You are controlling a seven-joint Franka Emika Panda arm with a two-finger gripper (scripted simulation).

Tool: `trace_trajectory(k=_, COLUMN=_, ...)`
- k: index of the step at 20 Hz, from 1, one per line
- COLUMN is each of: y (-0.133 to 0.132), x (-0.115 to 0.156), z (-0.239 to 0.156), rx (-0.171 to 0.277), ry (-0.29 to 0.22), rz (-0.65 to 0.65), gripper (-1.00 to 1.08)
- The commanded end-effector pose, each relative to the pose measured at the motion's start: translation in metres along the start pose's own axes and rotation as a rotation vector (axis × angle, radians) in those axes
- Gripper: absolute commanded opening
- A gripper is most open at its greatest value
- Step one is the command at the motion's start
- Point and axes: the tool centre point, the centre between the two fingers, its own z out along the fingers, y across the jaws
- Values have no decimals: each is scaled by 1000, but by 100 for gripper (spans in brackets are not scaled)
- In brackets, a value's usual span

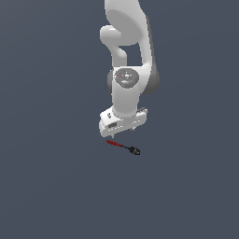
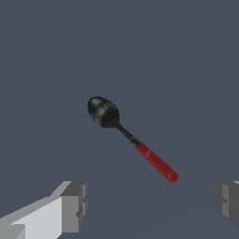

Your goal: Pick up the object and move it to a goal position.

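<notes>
The object (image 1: 122, 146) is a small spoon-like stick with a red handle and a thin black neck ending in a black rounded bowl; it lies flat on the dark grey floor. In the wrist view the object (image 2: 133, 138) lies diagonally, apart from both fingers. My white gripper (image 1: 123, 133) hangs just above it, pointing down, not touching it. The wrist view shows the gripper (image 2: 150, 205) open, with its two grey fingertips (image 2: 73, 205) spread wide and nothing between them.
The plain dark grey floor (image 1: 56, 186) fills both views. The white arm (image 1: 127, 56) rises straight up behind the gripper in the exterior view.
</notes>
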Motion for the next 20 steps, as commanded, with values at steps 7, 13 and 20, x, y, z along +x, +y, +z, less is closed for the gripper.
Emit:
trace_trajectory(k=7, y=3, x=5, z=20, rx=-3, ry=0, rz=-241, gripper=100)
trace_trajectory(k=13, y=4, x=8, z=35, rx=-4, ry=2, rz=-411, gripper=100)
trace_trajectory(k=20, y=5, x=12, z=51, rx=-3, ry=6, rz=-608, gripper=100)
